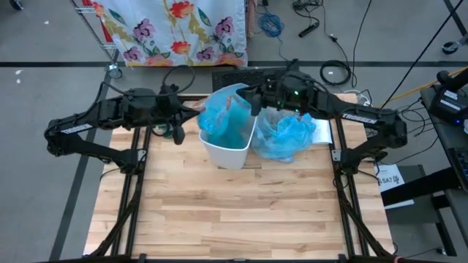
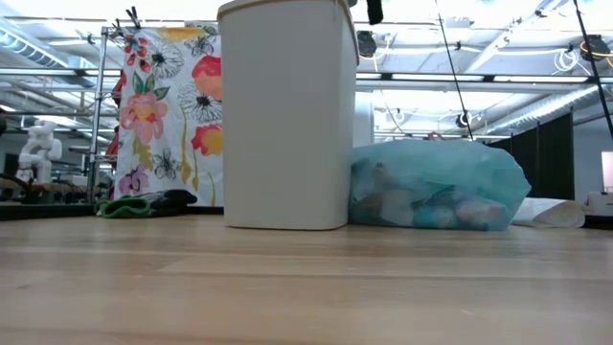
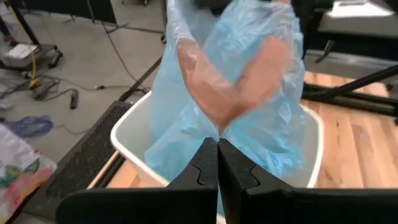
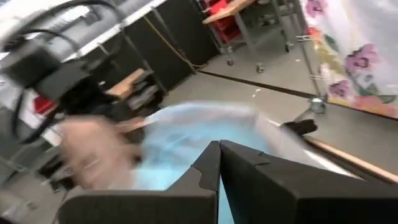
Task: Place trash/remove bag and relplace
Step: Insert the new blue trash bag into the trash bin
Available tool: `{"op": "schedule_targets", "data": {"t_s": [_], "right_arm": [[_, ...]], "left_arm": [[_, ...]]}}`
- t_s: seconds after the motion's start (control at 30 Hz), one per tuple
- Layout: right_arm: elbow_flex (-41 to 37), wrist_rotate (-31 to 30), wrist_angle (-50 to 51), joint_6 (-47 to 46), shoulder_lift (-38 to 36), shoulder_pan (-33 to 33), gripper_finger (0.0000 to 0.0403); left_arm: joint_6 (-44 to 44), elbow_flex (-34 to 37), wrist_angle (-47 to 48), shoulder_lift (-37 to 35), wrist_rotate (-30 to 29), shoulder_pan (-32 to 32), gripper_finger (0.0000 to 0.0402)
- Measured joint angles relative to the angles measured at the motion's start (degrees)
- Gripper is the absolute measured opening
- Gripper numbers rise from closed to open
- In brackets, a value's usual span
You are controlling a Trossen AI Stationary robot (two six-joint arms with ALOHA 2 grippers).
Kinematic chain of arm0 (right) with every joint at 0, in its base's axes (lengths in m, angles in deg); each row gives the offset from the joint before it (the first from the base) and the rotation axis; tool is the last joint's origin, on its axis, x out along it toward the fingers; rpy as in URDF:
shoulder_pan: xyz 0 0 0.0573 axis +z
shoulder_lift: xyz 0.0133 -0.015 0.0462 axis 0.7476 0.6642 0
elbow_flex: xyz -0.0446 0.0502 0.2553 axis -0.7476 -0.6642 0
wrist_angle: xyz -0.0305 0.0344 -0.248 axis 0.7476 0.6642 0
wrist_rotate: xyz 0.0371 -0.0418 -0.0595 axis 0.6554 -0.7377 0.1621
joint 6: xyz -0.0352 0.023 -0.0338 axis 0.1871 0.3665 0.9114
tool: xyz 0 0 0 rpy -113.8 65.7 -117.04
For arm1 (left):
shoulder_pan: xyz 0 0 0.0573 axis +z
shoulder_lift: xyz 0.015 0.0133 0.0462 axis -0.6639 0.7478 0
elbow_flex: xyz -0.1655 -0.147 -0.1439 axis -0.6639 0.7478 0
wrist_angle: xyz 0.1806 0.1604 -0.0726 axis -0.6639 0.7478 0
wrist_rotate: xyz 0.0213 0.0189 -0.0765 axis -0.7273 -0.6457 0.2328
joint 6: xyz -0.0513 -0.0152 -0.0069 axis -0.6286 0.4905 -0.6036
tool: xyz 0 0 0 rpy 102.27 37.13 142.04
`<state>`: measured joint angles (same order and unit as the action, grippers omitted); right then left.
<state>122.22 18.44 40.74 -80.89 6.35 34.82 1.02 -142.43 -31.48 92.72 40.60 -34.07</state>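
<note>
A white bin [image 1: 232, 152] stands at the middle of the table's far half, with a light-blue plastic bag [image 1: 223, 117] hanging into it and rising above its rim. My left gripper [image 1: 196, 115] is shut at the bag's left edge, and my right gripper [image 1: 256, 102] is shut at its right edge. A second, filled and bunched light-blue bag [image 2: 436, 187] rests on the table against the bin's right side. The trash shows through its film as pale lumps [image 2: 397, 206]. Both grippers lie above the low view's frame. My left gripper pinches the bag's film [image 3: 217, 132] between its two fingertips, coming nearly level from the table's left. The film fans out from the tips over the bin's mouth and hangs inside the bin [image 3: 134, 134]. My right gripper is shut at the bag's right upper edge [image 1: 251, 96], coming nearly level from the right. Its wrist view is blurred; blue film [image 4: 186, 134] lies just ahead of the tips, and which fold it has cannot be told.
A flowered cloth [image 1: 175, 29] hangs on a rack beyond the far edge, and a dark keyboard-like thing [image 1: 241, 76] lies behind the bin. White paper [image 1: 322, 131] lies at the right edge. Bare wood [image 1: 234, 219] spreads over the near half.
</note>
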Motion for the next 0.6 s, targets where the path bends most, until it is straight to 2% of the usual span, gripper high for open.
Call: {"op": "schedule_targets", "data": {"t_s": [0.1,0.2,0.37,0.5,0.6], "right_arm": [[5.0,5.4,6.3,0.5,3.1,0.0,0.0000],[12.8,10.3,22.5,1.2,6.3,0.6,0.0000],[24.5,10.4,50.2,1.7,10.2,2.5,0.0000],[30.8,13.2,61.1,0.2,10.7,4.0,0.0000],[33.8,11.3,68.3,-1.9,10.7,4.9,0.0000]], "left_arm": [[1.2,0.0,-1.1,-0.1,0.3,0.0,0.0000],[1.6,0.0,-1.4,0.0,-2.4,0.0,0.0000],[3.8,0.0,-1.4,-0.7,-7.2,0.1,0.0000],[4.5,0.0,-1.2,-2.1,-11.5,0.1,0.0000],[4.4,0.0,0.5,-3.4,-13.3,0.1,0.0000]]}}
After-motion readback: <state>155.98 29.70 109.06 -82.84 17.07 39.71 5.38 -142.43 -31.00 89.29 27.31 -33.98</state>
